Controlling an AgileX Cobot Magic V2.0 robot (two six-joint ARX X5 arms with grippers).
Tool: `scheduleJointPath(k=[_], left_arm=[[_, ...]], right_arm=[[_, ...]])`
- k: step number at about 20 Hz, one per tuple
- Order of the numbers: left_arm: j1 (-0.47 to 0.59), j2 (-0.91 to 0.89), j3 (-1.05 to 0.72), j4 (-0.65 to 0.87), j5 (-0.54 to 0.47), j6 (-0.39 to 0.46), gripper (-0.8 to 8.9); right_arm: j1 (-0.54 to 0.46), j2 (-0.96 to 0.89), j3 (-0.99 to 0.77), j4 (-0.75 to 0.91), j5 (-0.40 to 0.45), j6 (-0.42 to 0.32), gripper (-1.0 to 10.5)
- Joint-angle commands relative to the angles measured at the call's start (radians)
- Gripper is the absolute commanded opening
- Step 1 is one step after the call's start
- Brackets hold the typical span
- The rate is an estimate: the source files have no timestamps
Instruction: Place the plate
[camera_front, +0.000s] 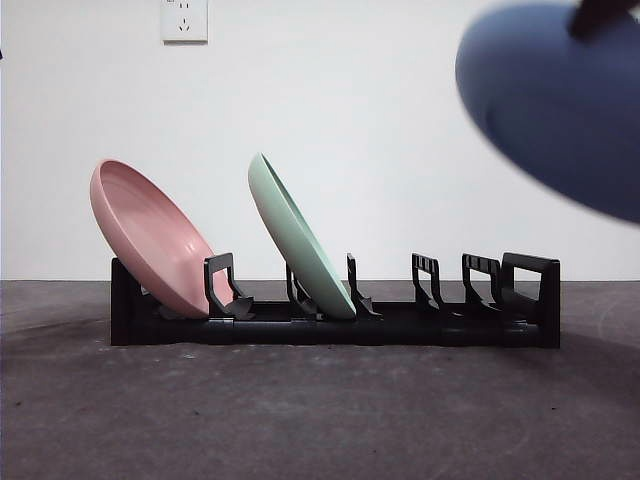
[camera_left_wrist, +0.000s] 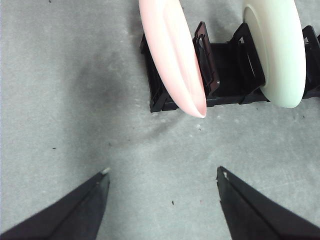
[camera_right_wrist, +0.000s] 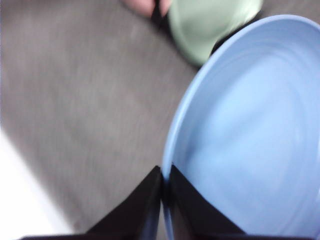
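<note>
A blue plate (camera_front: 560, 100) hangs in the air at the upper right of the front view, above the right end of the black dish rack (camera_front: 400, 325). My right gripper (camera_right_wrist: 165, 177) is shut on the rim of the blue plate (camera_right_wrist: 250, 145). A pink plate (camera_front: 150, 235) leans in the rack's leftmost slot and a green plate (camera_front: 300, 235) leans in a slot near its middle. My left gripper (camera_left_wrist: 162, 175) stands open above the bare table, short of the pink plate (camera_left_wrist: 172, 55) and the green plate (camera_left_wrist: 280, 50), with nothing between its jaws.
The rack's right-hand slots (camera_front: 460, 280) hold nothing. A white wall with a power socket (camera_front: 184, 20) stands behind. Grey table (camera_front: 300, 420) stretches in front of the rack.
</note>
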Motion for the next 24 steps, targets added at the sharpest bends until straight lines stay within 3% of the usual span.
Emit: scheduleJointPath(k=[1, 5, 10, 15, 21, 24], left_arm=[[-0.003, 0.007, 0.022, 0.006, 0.003, -0.001, 3.44], [-0.003, 0.007, 0.022, 0.006, 0.003, -0.001, 3.44], [-0.003, 0.007, 0.022, 0.006, 0.003, -0.001, 3.44], [-0.003, 0.007, 0.022, 0.006, 0.003, 0.0, 3.44], [-0.003, 0.007, 0.022, 0.006, 0.003, 0.0, 3.44], [-0.003, 0.007, 0.022, 0.006, 0.003, 0.0, 3.44]], right_arm=[[0.132, 0.028, 0.002, -0.021, 0.087, 0.012, 0.1], [0.314, 0.159, 0.001, -0.006, 0.141, 0.012, 0.1], [0.416, 0.386, 0.002, 0.106, 0.141, -0.048, 0.1], [0.416, 0.56, 0.005, 0.275, 0.163, -0.214, 0.1], [0.363, 0.71, 0.005, 0.373, 0.181, -0.364, 0.1], [0.334, 0.756, 0.005, 0.408, 0.19, -0.386, 0.1]])
